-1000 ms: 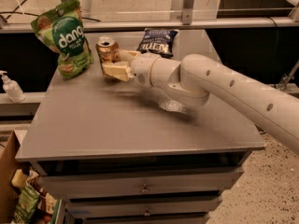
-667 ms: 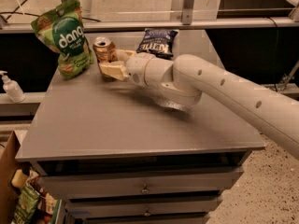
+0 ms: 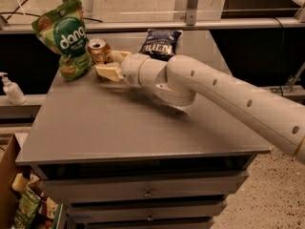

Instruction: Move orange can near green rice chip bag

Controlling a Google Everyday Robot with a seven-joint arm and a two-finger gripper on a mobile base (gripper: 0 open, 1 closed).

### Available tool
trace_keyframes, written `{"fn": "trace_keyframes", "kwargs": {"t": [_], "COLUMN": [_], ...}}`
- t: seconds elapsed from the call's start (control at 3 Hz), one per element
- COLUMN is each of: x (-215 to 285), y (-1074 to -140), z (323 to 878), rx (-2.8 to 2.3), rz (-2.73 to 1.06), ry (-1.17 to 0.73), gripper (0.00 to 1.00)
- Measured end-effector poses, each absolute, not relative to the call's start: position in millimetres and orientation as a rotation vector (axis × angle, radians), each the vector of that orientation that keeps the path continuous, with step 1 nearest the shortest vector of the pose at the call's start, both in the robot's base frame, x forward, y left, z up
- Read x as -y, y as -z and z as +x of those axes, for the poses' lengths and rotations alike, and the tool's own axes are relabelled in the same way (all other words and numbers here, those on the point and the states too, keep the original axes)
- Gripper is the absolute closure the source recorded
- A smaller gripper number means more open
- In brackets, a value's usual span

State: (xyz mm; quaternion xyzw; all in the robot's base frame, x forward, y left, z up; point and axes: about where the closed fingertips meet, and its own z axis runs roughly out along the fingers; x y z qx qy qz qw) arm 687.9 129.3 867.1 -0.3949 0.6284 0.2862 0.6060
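Observation:
The orange can (image 3: 97, 50) stands upright at the back left of the grey table (image 3: 119, 132), right next to the green rice chip bag (image 3: 66, 37), which stands upright at the table's back left corner. My gripper (image 3: 103, 62) reaches in from the right and is shut on the can, with one pale finger (image 3: 108, 72) in front of it and the other behind. The can's lower part is hidden by the fingers, so I cannot tell whether it rests on the table.
A dark blue chip bag (image 3: 159, 42) lies at the back middle of the table, behind my arm (image 3: 214, 92). A soap bottle (image 3: 11, 88) stands on a ledge to the left. A box with snack bags (image 3: 24, 209) sits on the floor at lower left.
My gripper has moved left with the orange can in it, bringing the can closer to the green bag. The bags have not moved.

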Motion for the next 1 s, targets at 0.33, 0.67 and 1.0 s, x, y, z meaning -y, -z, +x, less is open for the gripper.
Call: {"fn": "trace_keyframes", "kwargs": {"t": [0.33,0.67,1.0], "x": [-132.8,-133.7,-137.6], "y": [-861.2,-855.8,-852.2], "z": [688.7,687.7,685.9], "rx": [-1.464,-1.475,-1.48], "rz": [-0.931,-0.938,-0.94], "ry": [-0.65,-0.649,-0.659], "gripper": [0.84,0.61,0.38]}}
